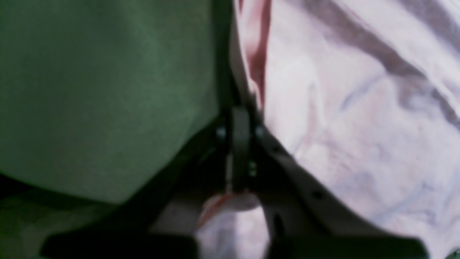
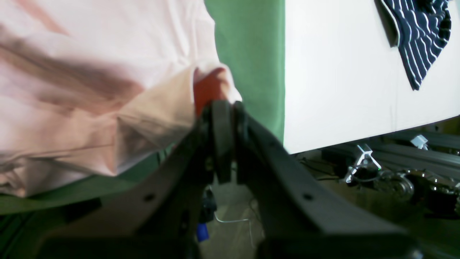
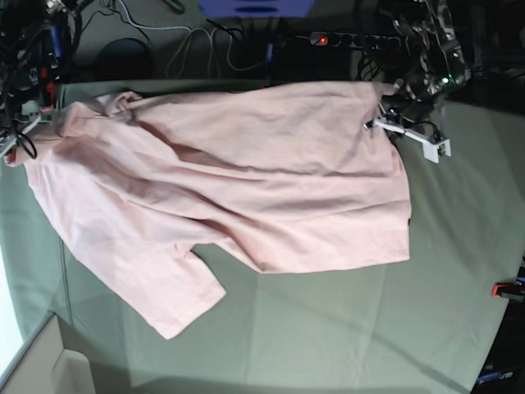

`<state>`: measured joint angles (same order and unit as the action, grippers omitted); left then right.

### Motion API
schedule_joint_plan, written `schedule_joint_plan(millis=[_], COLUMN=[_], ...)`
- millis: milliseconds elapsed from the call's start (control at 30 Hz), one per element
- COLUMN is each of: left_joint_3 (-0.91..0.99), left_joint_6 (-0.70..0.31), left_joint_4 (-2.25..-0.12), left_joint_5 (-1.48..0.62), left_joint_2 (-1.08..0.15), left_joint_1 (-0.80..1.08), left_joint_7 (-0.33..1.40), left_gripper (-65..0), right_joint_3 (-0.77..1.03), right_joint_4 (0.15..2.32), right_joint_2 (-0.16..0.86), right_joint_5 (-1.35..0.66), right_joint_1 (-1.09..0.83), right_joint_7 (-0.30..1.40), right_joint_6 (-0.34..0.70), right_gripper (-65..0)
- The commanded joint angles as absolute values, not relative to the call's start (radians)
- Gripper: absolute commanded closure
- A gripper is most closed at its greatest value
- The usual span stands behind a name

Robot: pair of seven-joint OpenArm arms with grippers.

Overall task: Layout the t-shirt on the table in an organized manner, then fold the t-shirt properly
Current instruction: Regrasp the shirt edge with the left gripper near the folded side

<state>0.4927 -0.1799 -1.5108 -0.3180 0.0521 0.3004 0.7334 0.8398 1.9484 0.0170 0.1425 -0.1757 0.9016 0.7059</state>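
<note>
Two tools | left tool [image 1: 239, 144] state unclear; right tool [image 2: 222, 118] clenched on t-shirt [image 3: 246, 172]; table [image 3: 344, 328] beneath

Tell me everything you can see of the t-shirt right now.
The t-shirt is pale pink, soft cotton by its look, short-sleeved and heavily creased. It lies spread across the far half of the table, not yet flat: long diagonal folds cross the body, and one sleeve points toward the near edge. No lettering shows. The right end effector is shut on a bunched corner; the left end effector sits at the opposite edge with cloth between its fingers.
</note>
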Motion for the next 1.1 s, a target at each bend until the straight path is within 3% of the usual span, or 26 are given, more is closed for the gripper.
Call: schedule_joint_plan(millis=[0,400,700,767,933,967,1067], left_joint_3=[0.495,0.527,0.521,0.521,0.521,0.521,0.521], left_joint_6=[-0.179,-0.176,-0.183,-0.183,-0.183,-0.183,-0.183], left_joint_4=[-1.524,-1.701,-1.764,-1.759,-1.761,-1.761,-1.759], left_joint_5=[-0.314,-0.312,-0.314,-0.314,-0.314,-0.314,-0.314], left_joint_2=[0.050,0.047,0.045,0.044,0.048,0.048,0.045], left_joint_1=[0.314,0.397,0.398,0.397,0.404,0.406,0.406], left_joint_7=[0.745,0.748,0.868,0.869,0.871,0.871,0.871], left_gripper=[-6.4,-8.5,-8.9,-12.9,-42.7,-45.8,-42.8], right_joint_3=[0.843,0.800,0.796,0.796,0.796,0.796,0.796], right_joint_4=[1.965,1.965,1.965,1.965,1.965,1.965,1.965], right_joint_2=[0.031,0.031,0.030,0.030,0.030,0.030,0.030], right_joint_5=[0.139,0.139,0.139,0.139,0.139,0.139,0.139], right_joint_1=[-0.171,-0.173,-0.173,-0.173,-0.174,-0.174,-0.176], right_joint_7=[0.888,0.888,0.892,0.892,0.892,0.892,0.892], right_joint_6=[0.698,0.698,0.698,0.698,0.698,0.698,0.698], right_gripper=[0.0,0.0,0.0,0.0,0.0,0.0,0.0])
